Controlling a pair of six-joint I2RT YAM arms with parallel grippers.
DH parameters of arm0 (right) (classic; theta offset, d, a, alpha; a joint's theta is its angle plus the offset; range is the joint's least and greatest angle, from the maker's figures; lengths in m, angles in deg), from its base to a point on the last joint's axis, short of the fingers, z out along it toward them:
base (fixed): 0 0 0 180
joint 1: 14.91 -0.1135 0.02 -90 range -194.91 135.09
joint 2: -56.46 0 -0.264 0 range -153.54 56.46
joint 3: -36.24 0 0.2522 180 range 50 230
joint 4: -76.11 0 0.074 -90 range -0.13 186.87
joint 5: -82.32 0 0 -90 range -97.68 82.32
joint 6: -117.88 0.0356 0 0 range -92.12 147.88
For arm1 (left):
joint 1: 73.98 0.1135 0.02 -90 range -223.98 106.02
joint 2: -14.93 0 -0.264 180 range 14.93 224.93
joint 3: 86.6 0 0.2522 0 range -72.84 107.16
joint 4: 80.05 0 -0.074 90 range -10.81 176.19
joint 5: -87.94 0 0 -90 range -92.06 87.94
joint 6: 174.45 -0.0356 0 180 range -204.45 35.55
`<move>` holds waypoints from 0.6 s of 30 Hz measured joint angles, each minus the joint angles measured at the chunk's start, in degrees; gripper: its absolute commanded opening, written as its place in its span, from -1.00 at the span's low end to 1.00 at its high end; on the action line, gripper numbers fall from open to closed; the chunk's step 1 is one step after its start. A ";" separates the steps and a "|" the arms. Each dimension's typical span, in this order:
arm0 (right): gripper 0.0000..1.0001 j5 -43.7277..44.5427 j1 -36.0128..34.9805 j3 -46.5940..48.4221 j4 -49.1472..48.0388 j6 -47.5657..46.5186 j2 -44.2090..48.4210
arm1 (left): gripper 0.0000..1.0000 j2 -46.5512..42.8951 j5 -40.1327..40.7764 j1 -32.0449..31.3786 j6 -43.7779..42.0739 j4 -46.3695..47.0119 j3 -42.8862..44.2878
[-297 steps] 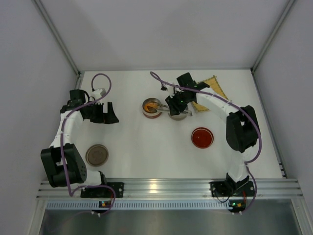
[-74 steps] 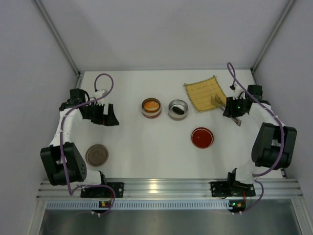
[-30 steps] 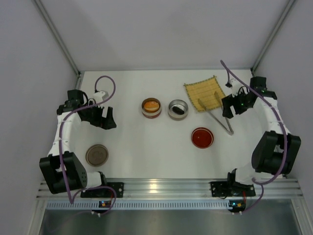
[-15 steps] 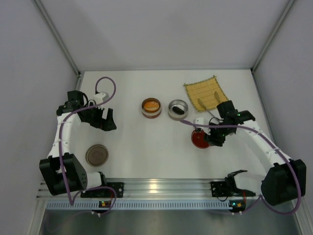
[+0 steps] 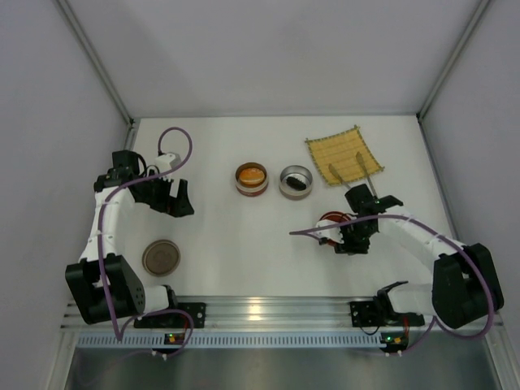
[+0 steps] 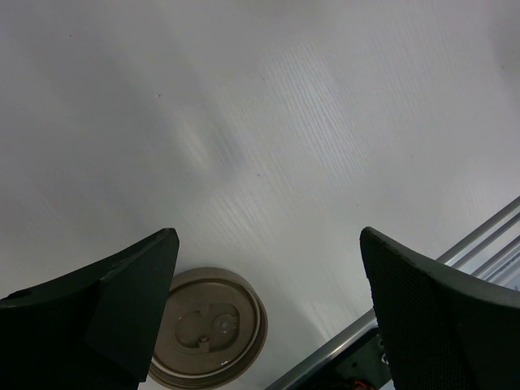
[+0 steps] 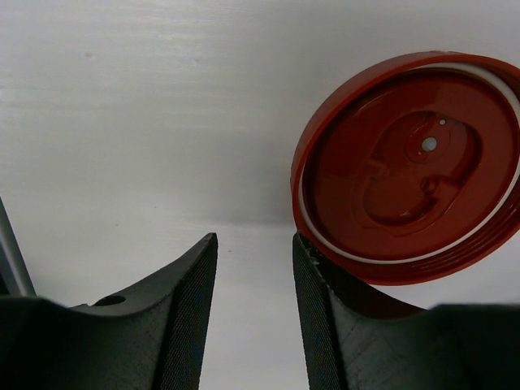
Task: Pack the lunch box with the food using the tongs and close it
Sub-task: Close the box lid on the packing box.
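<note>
The left tool (image 5: 180,199) stood released, its jaws fully apart and grasping nothing. It hung over the left part of the counter (image 5: 219,236). In the left wrist view, the left tool (image 6: 268,236) framed bare counter surface, with the brown lid (image 6: 207,329) lying flat below its left finger. In the top view, the brown lid (image 5: 161,257) lay near the left arm's base, well apart from the containers.

The right tool (image 5: 349,242) was lowered at the red lid (image 5: 328,220), which the arm partly hid from above. In the right wrist view, the right tool (image 7: 254,240) had its jaws partly parted with only bare counter between them, so nothing was grasped. Its right finger (image 7: 325,309) sat at the near rim of the red lid (image 7: 406,171); contact could not be confirmed. The red lid lay with its hollow side up.

The orange bun-like piece (image 5: 253,173) sat inside the orange container (image 5: 241,184) at mid-counter. The dark piece (image 5: 297,184) sat inside the steel container (image 5: 284,174), just beside it on the right. Both containers were uncovered.

The tongs (image 5: 370,165) lay with their tips on the yellow mat (image 5: 341,148) at the far right. Their joined end was hidden under the right arm.
</note>
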 measured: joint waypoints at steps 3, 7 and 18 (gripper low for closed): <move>-0.18 0.02 -0.04 0.11 -1.07 0.00 -1.20 | 0.96 0.00 0.00 0.00 0.02 0.02 0.00; -0.19 0.20 -0.28 0.46 -1.95 -0.22 -1.29 | 0.96 0.00 0.04 0.00 0.00 0.35 -0.22; -0.23 4.13 -4.92 -1.84 -9.92 1.03 -4.07 | 0.96 0.72 0.31 0.00 0.00 1.31 -0.94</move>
